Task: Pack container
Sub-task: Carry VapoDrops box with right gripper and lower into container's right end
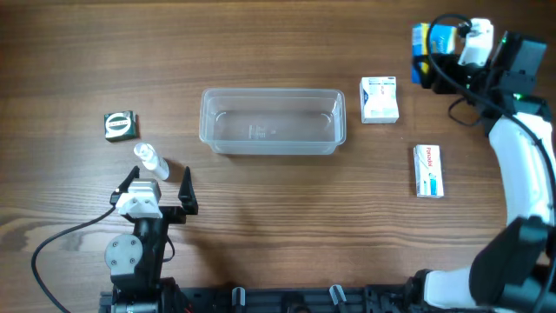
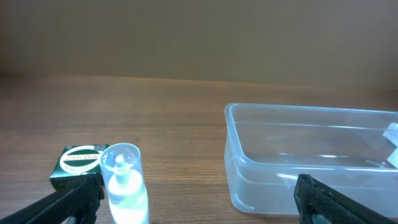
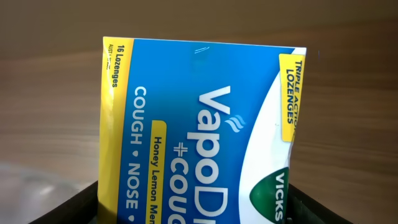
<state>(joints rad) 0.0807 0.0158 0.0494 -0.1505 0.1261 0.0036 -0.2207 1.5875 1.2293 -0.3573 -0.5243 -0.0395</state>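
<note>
The clear plastic container (image 1: pixel 272 122) stands empty at the table's middle; it also shows in the left wrist view (image 2: pixel 311 155). My left gripper (image 1: pixel 160 188) is open, with a small clear spray bottle (image 1: pixel 150 161) standing just ahead between its fingers (image 2: pixel 127 183). My right gripper (image 1: pixel 439 52) at the far right is shut on a blue and yellow lozenge pack (image 1: pixel 432 45), which fills the right wrist view (image 3: pixel 199 130).
A small dark green box (image 1: pixel 120 126) lies left of the container, also in the left wrist view (image 2: pixel 78 165). A white box (image 1: pixel 380 99) sits right of the container. A white and red box (image 1: pixel 428 170) lies nearer the front right.
</note>
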